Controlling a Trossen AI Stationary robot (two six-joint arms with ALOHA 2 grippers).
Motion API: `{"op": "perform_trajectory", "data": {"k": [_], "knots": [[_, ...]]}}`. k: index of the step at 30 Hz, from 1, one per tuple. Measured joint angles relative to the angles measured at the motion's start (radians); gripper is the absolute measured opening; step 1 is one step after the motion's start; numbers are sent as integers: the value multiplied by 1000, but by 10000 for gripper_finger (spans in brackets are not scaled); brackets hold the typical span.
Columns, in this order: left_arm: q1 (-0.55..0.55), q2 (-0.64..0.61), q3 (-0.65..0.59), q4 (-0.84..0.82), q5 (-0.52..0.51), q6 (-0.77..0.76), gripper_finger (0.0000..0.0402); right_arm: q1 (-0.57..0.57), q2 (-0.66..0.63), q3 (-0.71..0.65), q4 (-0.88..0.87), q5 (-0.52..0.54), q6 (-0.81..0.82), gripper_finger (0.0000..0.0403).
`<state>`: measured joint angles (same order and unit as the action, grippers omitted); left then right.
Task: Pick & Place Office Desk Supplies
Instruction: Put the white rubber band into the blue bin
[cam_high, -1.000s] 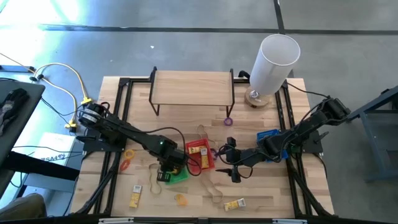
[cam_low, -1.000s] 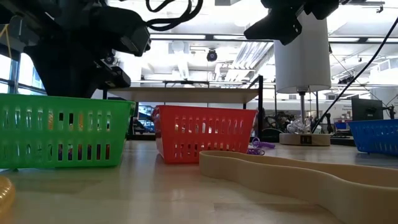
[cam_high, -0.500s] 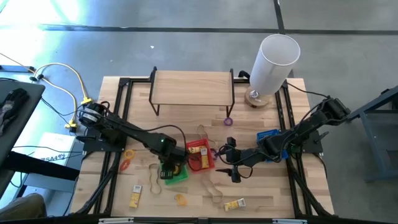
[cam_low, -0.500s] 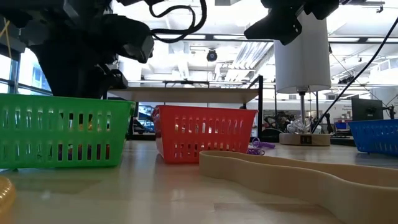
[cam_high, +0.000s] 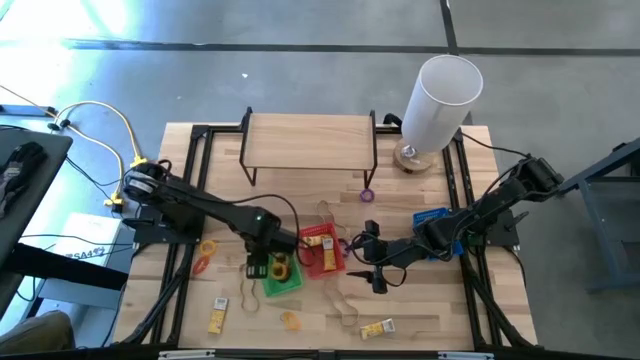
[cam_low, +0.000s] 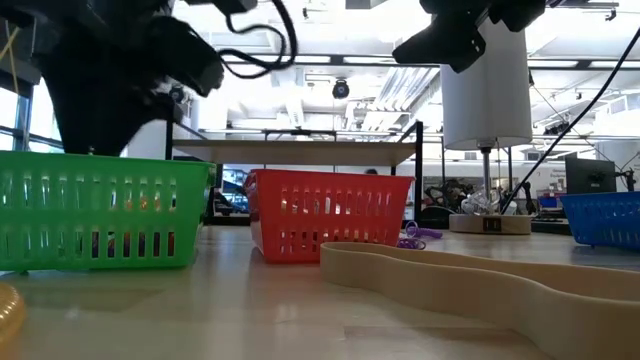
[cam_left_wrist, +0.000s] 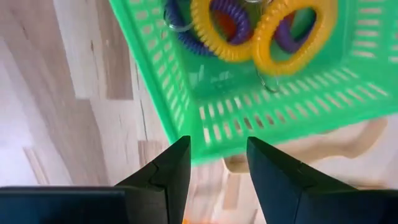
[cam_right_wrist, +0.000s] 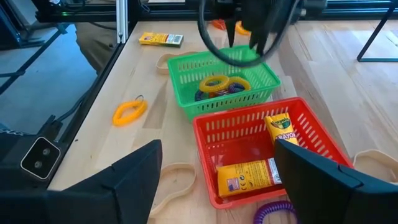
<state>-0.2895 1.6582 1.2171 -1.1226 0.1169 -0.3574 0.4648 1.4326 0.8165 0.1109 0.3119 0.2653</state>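
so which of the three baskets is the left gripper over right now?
The green basket, holding yellow and purple coil rings. The left gripper hangs open over its edge; the red basket and blue basket sit further right.

I count three baskets: one green basket, one red basket, one blue basket. In the green one lie two yellow coil rings over purple coils whose number I cannot tell. The red one holds two crayon boxes. Loose on the table I make out five rings: two yellow rings, one orange ring and two purple rings. There are also two small yellow packets and three tan rubber-band loops. Beyond those stand one tall white cylinder and one wooden shelf.
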Motion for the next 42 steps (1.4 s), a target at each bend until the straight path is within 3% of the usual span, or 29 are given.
{"op": "perform_trajectory", "data": {"k": [10,19,23,29,35,42], "knots": [[-121,-63,-1,-162,3,-131,151,0,0,0,-2,2,0,295],[-255,-62,-23,-142,-151,-124,150,0,43,-1,1,-8,6,295],[-284,-82,-60,-93,-225,-115,150,-1,96,-1,17,-1,21,295],[-265,-164,-191,55,-222,-114,150,14,127,0,161,-25,-55,295],[-224,-251,-318,177,-168,-114,149,21,128,0,159,-23,-103,295],[-228,-269,-394,321,-168,-107,149,10,128,0,155,-24,-104,295]]}}
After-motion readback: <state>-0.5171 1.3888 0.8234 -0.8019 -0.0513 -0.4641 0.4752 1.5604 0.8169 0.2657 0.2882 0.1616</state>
